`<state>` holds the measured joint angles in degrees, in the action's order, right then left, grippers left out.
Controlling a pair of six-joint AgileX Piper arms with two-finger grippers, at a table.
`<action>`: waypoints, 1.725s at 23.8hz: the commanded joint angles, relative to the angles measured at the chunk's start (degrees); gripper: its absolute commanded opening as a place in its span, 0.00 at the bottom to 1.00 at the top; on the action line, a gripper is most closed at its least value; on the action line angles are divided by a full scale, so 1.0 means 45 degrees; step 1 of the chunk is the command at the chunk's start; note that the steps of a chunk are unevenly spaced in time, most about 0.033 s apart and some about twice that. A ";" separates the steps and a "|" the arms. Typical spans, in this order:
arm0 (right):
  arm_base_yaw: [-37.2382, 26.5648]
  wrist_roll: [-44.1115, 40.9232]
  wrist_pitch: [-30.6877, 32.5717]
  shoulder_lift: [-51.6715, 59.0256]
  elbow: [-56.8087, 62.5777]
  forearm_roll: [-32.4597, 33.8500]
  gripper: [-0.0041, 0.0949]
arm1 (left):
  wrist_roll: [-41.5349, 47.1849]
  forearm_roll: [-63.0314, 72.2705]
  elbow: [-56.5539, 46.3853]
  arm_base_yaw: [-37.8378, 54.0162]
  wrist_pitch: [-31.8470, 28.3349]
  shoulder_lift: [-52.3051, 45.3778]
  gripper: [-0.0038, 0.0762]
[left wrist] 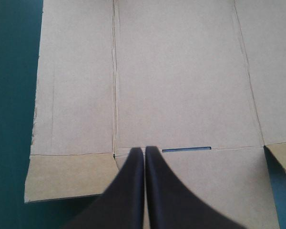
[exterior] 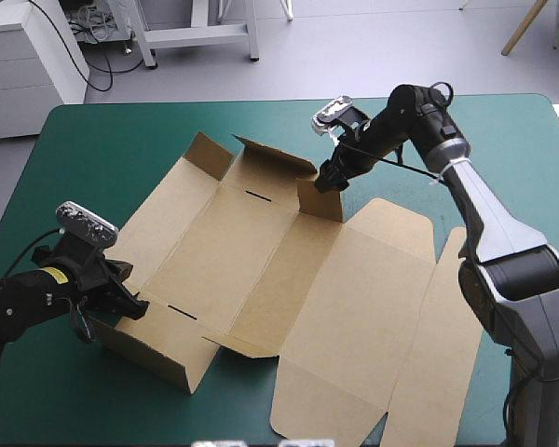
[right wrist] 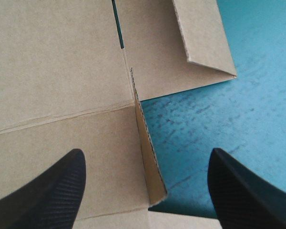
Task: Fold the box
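Carefully, we are centring the spread right gripper (right wrist: 147, 155) over the box's (exterior: 261, 251) upright flap (exterior: 319, 197), the left gripper (left wrist: 144, 150), fingers closed together, bracing its wall (exterior: 154, 349).

The left arm (exterior: 28, 305) came in low, forearm nearly level. The left end effector (exterior: 133, 304) had its black fingers (left wrist: 128, 191) pressed all but together, resting against a wall of the box (exterior: 261, 251). The right arm (exterior: 484, 223) stretched far forward, elbow bent, wrist tipped down. The right end effector (exterior: 328, 177) stood spread wide, its fingers (right wrist: 52, 191) well apart.
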<state>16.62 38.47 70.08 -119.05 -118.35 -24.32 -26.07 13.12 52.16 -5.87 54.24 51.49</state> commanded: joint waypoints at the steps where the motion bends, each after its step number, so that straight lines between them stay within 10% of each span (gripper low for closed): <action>1: 0.0193 0.0009 -0.0271 0.0196 -0.0587 -0.0247 0.71 | 0.0108 0.0347 0.0372 -0.0031 -0.0584 -0.0075 0.04; 10: 0.0543 -0.0114 -0.0271 -0.0647 -0.0597 -0.0007 0.69 | 0.0108 0.0347 0.0372 -0.0031 -0.0609 -0.0075 0.04; 15: 0.0543 -0.0147 -0.0271 -0.0777 -0.0597 0.0220 0.33 | 0.0108 0.0347 0.0372 -0.0031 -0.0628 -0.0075 0.04; 17: 0.0543 -0.0147 -0.0271 -0.0997 -0.0597 0.0244 0.02 | 0.0108 0.0347 0.0372 -0.0031 -0.0849 -0.0075 0.04; 41: 0.1780 0.9941 -0.0291 -0.1104 -0.0649 -0.0418 0.02 | 0.0108 0.0488 0.0372 -0.0031 -0.1708 -0.0075 0.04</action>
<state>22.43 79.87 68.36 -127.51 -119.54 -23.65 -26.08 13.80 52.16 -5.87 50.31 51.49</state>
